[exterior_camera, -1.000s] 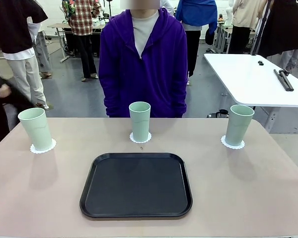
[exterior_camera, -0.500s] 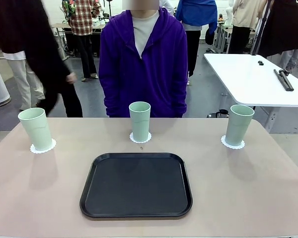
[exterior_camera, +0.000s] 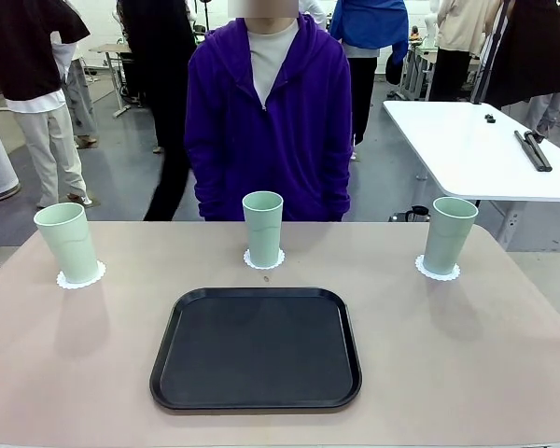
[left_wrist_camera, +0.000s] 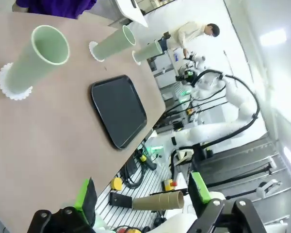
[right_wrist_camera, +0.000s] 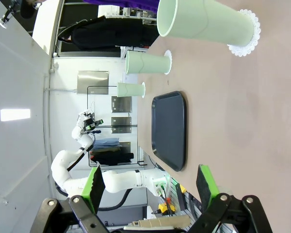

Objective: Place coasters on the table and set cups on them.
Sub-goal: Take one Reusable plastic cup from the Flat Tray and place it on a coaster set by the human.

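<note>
three pale green cups stand upright in a row along the far side of the table, each on its own white lacy coaster. the left cup sits on the left coaster near the far left corner. the middle cup sits on the middle coaster at the far edge, just in front of a person in a purple hooded top who stands behind the table. the right cup sits on the right coaster near the far right corner. the cups are well apart from one another.

a black tray with rounded corners lies flat in the middle of the table, on the near side of the middle cup and apart from it; nothing lies on it. a white table stands farther off to the right.

in the left wrist view the left gripper hangs off the table's edge with its green-padded fingers spread wide and nothing between them. in the right wrist view the right gripper is likewise spread wide and holds nothing, with the nearest cup and its coaster well ahead of it.
</note>
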Motion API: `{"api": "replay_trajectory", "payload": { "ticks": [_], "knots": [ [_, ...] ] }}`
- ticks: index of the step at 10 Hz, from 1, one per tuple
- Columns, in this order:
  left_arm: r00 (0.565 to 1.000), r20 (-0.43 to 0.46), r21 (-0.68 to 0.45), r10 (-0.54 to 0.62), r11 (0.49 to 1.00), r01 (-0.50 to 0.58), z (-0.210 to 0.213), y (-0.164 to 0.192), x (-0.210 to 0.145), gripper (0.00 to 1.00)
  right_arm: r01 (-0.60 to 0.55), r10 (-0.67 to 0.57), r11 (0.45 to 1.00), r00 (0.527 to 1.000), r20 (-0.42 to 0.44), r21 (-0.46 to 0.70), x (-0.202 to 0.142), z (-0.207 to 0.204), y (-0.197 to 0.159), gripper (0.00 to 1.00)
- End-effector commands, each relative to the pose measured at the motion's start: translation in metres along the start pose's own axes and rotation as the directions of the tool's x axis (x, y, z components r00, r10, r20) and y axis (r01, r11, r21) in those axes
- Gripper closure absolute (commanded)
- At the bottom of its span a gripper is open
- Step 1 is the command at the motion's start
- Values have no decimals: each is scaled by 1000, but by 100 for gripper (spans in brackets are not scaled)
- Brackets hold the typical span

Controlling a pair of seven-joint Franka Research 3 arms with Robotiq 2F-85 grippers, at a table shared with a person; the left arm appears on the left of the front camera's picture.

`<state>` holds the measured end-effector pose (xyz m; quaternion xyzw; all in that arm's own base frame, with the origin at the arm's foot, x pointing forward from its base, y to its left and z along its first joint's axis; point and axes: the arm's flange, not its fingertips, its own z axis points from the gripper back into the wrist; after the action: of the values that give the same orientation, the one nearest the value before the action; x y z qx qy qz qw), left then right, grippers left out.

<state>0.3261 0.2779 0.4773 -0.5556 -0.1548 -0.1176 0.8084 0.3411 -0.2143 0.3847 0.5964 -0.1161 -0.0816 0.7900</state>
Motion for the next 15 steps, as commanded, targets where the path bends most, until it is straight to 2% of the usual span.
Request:
{"api": "replay_trajectory", "payload": {
  "ticks": [1,3,6,8,10,12,13,15],
  "knots": [
    [1000,9,-17,10,1000,-10,27,26,5,0,-8,8,1000,1000,0,9,-1,-1,0,0],
    [996,44,-48,74,996,-72,41,55,-5,0,-8,8,1000,1000,0,9,-1,-1,0,0],
    [989,89,-89,116,990,-108,61,82,-18,0,-8,8,1000,1000,0,9,-1,-1,0,0],
    [987,93,-86,130,989,-122,73,86,-11,0,-8,8,1000,1000,0,9,-1,-1,0,0],
    [986,91,-69,140,989,-134,76,88,-20,0,-8,8,1000,1000,0,9,-1,-1,0,0],
    [998,26,-8,53,999,-53,71,74,-19,0,-8,8,1000,1000,0,9,-1,-1,0,0],
    [988,85,-54,132,990,-128,73,88,-20,0,-8,8,1000,1000,0,9,-1,-1,0,0],
    [988,85,-54,132,990,-128,73,88,-20,0,-8,8,1000,1000,0,9,-1,-1,0,0]
  ]
}}
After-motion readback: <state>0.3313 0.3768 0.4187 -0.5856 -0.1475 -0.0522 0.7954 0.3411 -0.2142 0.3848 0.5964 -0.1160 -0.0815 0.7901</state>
